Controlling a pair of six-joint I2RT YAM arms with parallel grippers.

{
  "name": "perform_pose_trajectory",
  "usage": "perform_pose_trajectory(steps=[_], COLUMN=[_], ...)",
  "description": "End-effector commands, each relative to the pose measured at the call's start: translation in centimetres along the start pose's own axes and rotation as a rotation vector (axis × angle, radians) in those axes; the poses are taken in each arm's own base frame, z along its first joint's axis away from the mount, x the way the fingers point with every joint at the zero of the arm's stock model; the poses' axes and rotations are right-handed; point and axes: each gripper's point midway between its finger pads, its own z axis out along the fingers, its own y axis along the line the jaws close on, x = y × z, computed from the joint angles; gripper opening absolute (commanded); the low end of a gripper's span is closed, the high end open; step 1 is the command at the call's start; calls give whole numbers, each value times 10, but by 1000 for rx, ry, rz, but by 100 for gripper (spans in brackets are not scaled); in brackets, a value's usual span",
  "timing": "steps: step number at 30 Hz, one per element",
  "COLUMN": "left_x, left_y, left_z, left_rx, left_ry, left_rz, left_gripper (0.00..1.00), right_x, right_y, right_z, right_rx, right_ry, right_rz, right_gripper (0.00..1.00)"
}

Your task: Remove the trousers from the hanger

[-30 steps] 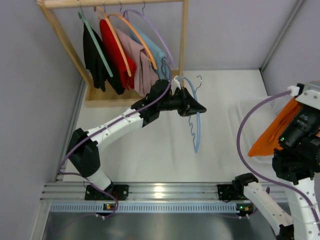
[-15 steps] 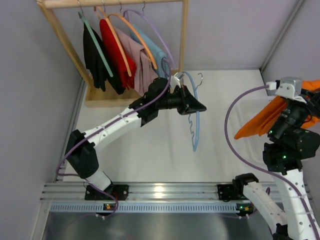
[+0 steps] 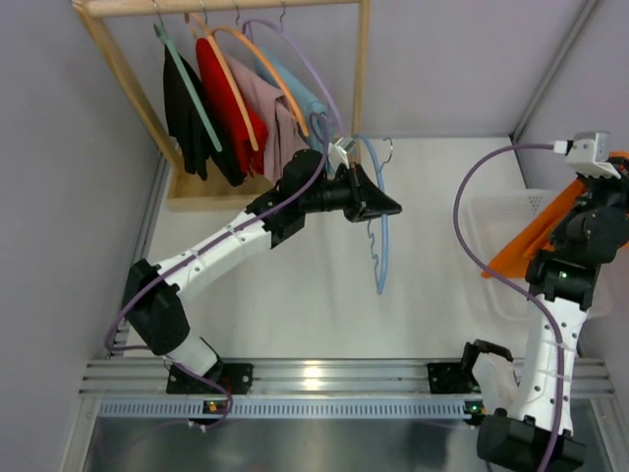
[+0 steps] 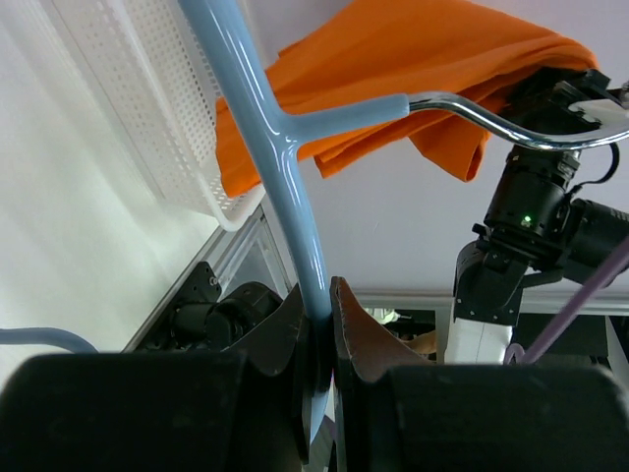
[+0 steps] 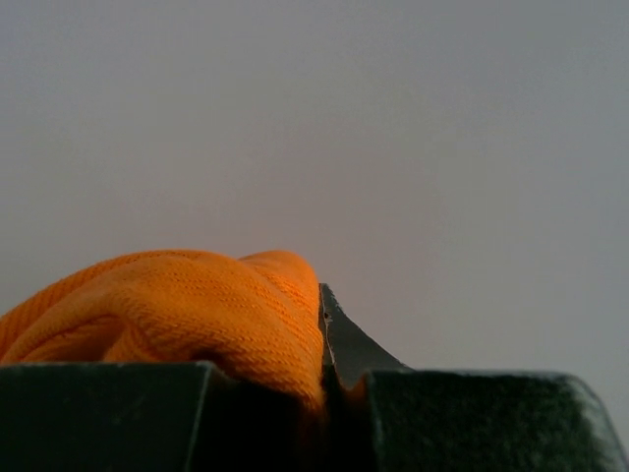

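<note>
Right gripper (image 5: 322,344), clamped on the trousers (image 3: 531,246), has swung them lower at 3 o'clock over the white basket (image 3: 470,236), well apart from the bare hanger (image 3: 382,251) pinched by the left gripper (image 4: 316,295) mid-table, so removal looks done.

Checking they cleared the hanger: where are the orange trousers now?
Top view, far right: the trousers hang from the shut right gripper over the white basket, apart from the hanger in the left gripper.

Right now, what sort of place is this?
Probably a robot lab bench staged as a laundry corner: a wooden clothes rack with hung garments, a white mesh basket, and an aluminium mounting rail.
</note>
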Motion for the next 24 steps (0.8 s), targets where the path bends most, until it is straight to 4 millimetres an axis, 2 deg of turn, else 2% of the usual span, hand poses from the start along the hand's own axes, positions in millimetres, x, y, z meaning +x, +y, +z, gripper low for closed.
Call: perform_pose_trajectory(steps=[1,5,6,8,9,15,18,19,21,24], left_x=[-7,-7,-7,-7,-7,-8,-8,-7,-5,0], left_y=[-37,-34,-35,-33,-34,-34,-35,-34,-35,-42], left_z=[-16,-14,-14,-12,-12,-12,-11,-11,-11,-14], left_rx=[95,91,92,89,91,91,95,95,101,125], left_ry=[-27,-22,-23,-20,-19,-24,-16,-13,4,33], left_rz=[74,66,65,64,65,70,79,82,82,115], left_gripper=[0,0,0,0,0,0,0,0,0,0], right_x=[-12,13,20,24,31,44,40,44,38,46], right_y=[-37,-12,4,21,36,85,107,120,139,172], right_z=[7,21,26,31,36,52,50,45,38,21], right_rx=[89,23,-9,-45,-79,-194,-265,-321,-387,-519], right_ry=[-128,-86,-72,-79,-67,-39,-27,1,13,77], right_rz=[56,27,18,14,11,34,89,97,149,188], right_gripper=[0,0,0,0,0,0,0,0,0,0])
